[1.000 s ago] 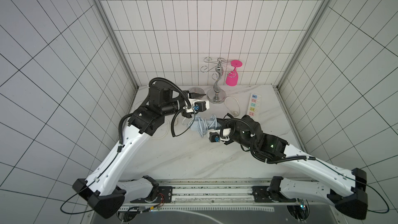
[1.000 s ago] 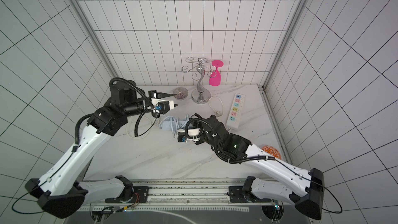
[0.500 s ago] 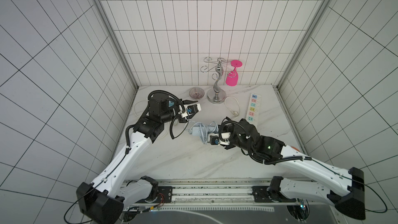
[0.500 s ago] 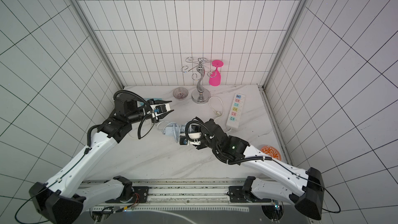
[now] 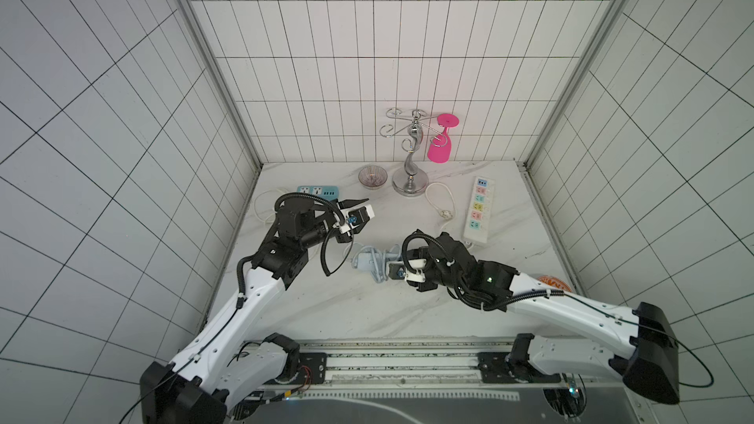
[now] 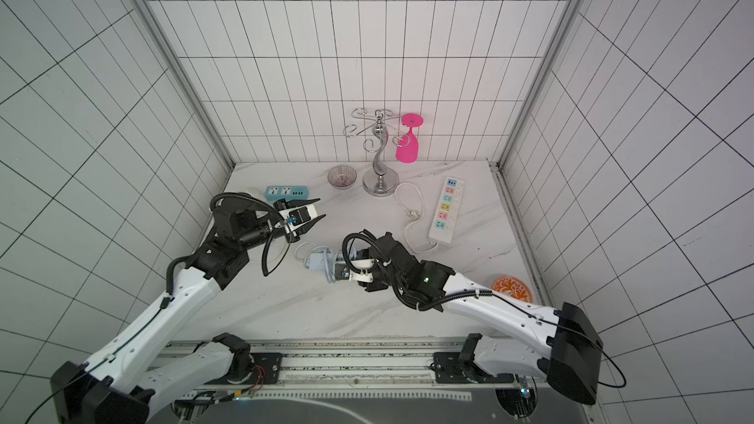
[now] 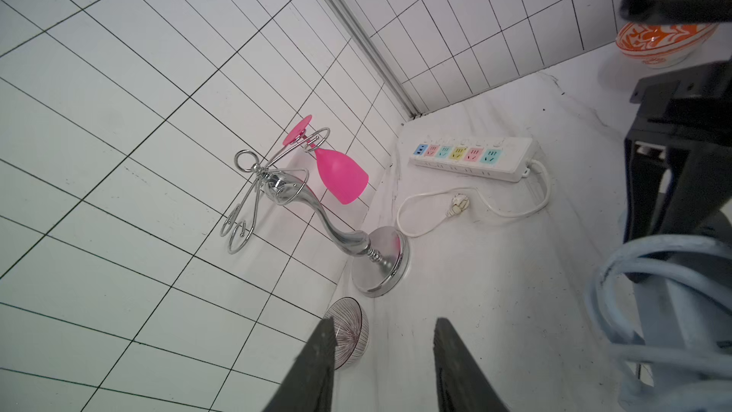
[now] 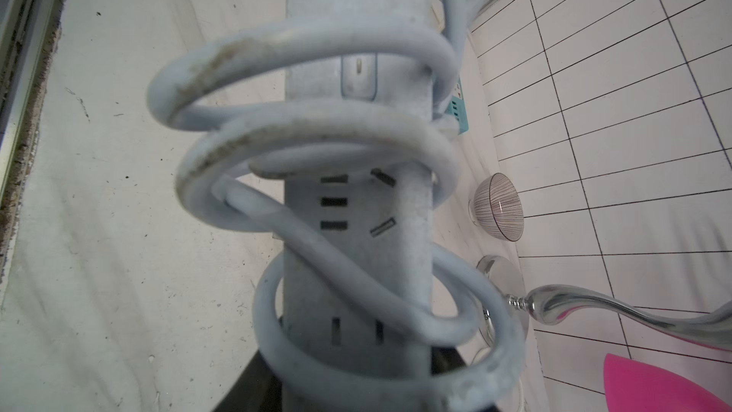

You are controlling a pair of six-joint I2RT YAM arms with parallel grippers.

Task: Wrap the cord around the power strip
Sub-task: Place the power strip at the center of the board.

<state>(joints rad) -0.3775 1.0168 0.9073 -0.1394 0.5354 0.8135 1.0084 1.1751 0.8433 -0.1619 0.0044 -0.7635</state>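
The pale grey-blue power strip [image 5: 373,265] [image 6: 322,259] is held by one end in my right gripper [image 5: 393,269] [image 6: 340,269], low over the middle of the table. In the right wrist view the jaws [image 8: 356,362] press on both sides of the strip [image 8: 356,5]. The cord [image 8: 317,136] lies round it in several loose loops, which also show in a top view [image 5: 377,277] and in the left wrist view [image 7: 633,267]. The plug is hidden. My left gripper [image 5: 365,210] [image 6: 316,210] [image 7: 384,326] hangs open and empty, behind and to the left of the strip.
A teal strip [image 5: 318,190] lies at the back left. A striped bowl [image 5: 372,176] sits beside a chrome glass stand [image 5: 410,181] that carries a pink glass [image 5: 440,150]. A white strip [image 5: 478,210] with its white cord [image 5: 438,197] lies at the right. An orange bowl [image 5: 553,282] stands near my right arm.
My right gripper has brought the strip forward and a little to the left. The left arm has sunk lower, and its open gripper now stands apart from the strip.
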